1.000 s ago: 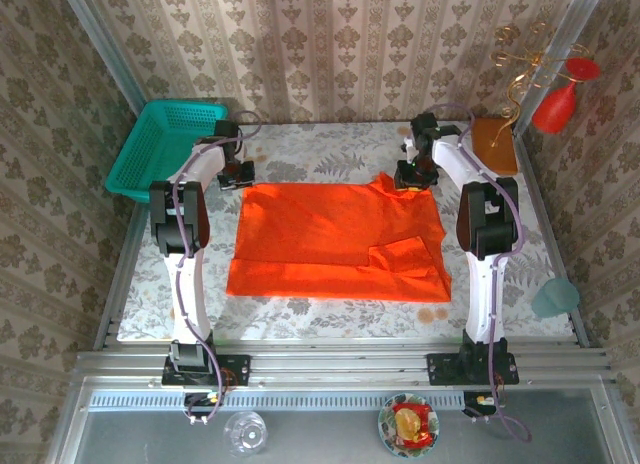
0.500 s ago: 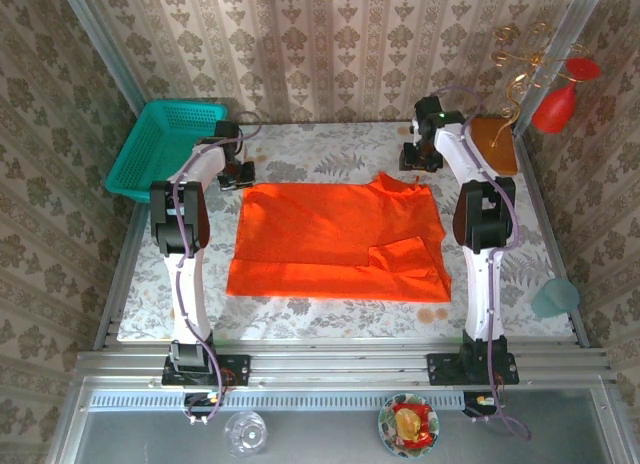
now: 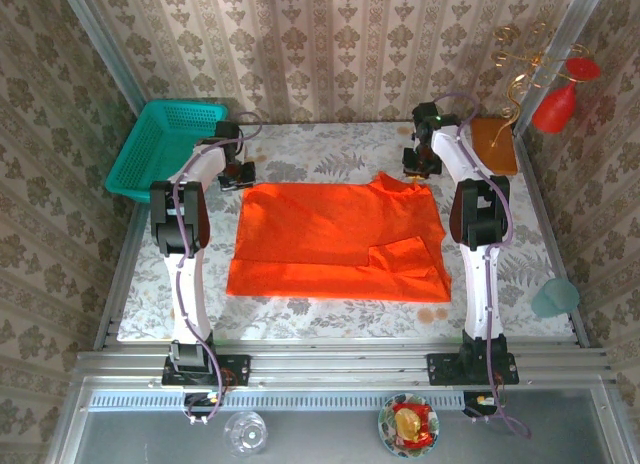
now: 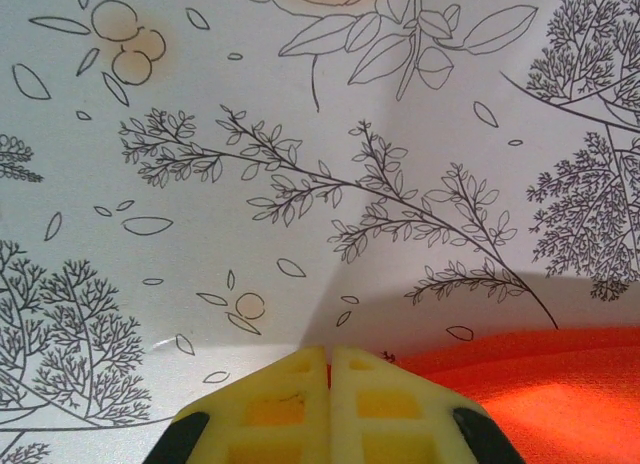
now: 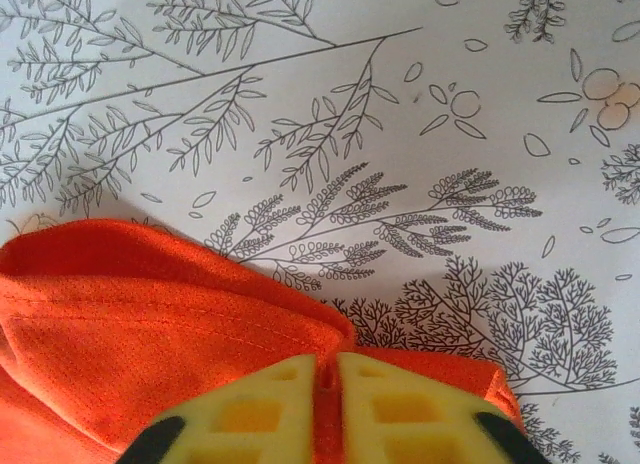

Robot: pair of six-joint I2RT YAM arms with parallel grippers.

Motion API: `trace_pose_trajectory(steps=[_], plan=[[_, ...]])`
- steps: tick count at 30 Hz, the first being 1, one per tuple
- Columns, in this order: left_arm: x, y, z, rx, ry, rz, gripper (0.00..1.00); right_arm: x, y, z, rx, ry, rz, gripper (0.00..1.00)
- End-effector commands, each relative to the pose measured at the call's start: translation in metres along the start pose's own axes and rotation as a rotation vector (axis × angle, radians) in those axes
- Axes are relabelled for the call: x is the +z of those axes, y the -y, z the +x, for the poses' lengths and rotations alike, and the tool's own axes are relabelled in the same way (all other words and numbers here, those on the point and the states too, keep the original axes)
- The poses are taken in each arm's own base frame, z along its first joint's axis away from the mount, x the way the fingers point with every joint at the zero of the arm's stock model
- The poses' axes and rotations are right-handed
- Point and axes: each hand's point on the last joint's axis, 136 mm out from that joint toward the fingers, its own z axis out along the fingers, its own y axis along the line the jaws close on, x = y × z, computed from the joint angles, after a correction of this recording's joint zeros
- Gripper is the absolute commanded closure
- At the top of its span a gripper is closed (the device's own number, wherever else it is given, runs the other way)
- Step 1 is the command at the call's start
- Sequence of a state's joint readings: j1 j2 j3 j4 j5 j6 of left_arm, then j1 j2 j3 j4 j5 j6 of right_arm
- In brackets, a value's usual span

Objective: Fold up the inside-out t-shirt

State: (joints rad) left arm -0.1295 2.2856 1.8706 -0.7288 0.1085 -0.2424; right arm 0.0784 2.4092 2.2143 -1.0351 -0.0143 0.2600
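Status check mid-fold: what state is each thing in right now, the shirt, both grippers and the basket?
t-shirt: spread on the table, near-right part folded over, far-right edge bunched up.
left gripper: shut, at the t-shirt's far-left corner; grip on cloth unclear.
right gripper: shut on the t-shirt's far-right edge.
basket: tilted, at the table's far-left corner.

The inside-out t-shirt [image 3: 335, 239] lies spread on the table [image 3: 330, 149].

Left arm [image 3: 190, 294] & right arm [image 3: 478, 284] were white tubes w/ blk joints; thin purple cables [image 3: 176, 212] ran along them. Left gripper [image 4: 329, 356] & right gripper [image 5: 327, 364] had yellow plastic fingers [image 4: 280, 409] w/ square recesses, blk mounts behind.
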Motion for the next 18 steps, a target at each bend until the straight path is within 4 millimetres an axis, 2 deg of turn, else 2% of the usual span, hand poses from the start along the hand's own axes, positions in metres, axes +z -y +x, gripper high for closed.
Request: trace_pose_trajectory(steps=[1,5,9,13,18], plan=[[-0.028,0.010,-0.015,0.023,0.084,0.028,1.00,-0.017,-0.001,-0.020,0.003,0.075,-0.009,0.99],[-0.045,0.014,-0.038,0.025,0.174,0.047,1.00,-0.042,-0.006,-0.053,-0.022,0.224,-0.056,1.00],[-0.059,0.017,-0.055,0.026,0.250,0.055,1.00,-0.062,-0.009,-0.073,-0.033,0.300,-0.123,1.00],[-0.073,0.015,-0.064,0.012,0.315,0.041,1.00,-0.076,-0.005,-0.080,-0.030,0.335,-0.164,1.00],[-0.085,0.007,-0.062,-0.010,0.364,0.014,1.00,-0.091,-0.005,-0.078,-0.080,0.395,-0.183,1.00]])
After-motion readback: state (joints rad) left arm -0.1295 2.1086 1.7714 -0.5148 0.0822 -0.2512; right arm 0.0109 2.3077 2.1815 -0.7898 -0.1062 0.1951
